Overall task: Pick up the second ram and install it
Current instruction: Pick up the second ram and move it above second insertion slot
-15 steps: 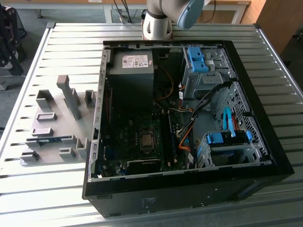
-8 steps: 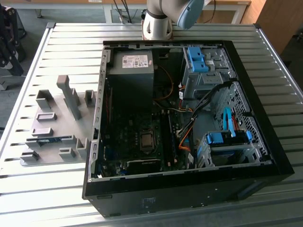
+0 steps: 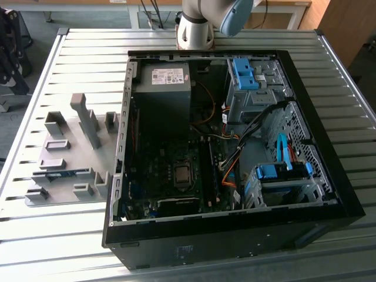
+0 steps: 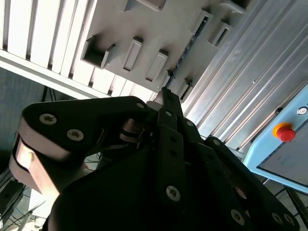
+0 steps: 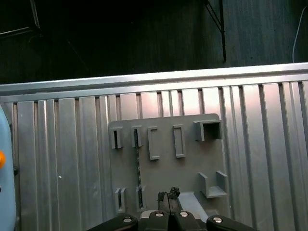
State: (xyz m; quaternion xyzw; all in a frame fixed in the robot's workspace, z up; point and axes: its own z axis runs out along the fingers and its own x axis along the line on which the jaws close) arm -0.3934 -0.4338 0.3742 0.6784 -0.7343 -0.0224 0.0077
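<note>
Approach work, view by view. In the exterior view the second ram (image 3: 56,173) stands on edge in the grey holder plate (image 3: 73,154), at the exterior view's left of the open computer case (image 3: 235,241). In the first wrist view the gripper (image 5: 168,195) hangs above the plate, its fingertips pressed together and empty, with the ram a thin line just beside them. In the second wrist view the stick runs on ahead of the tips. A clean pick likely needs the jaws spread, centred over the stick and square across its thin edge.
</note>
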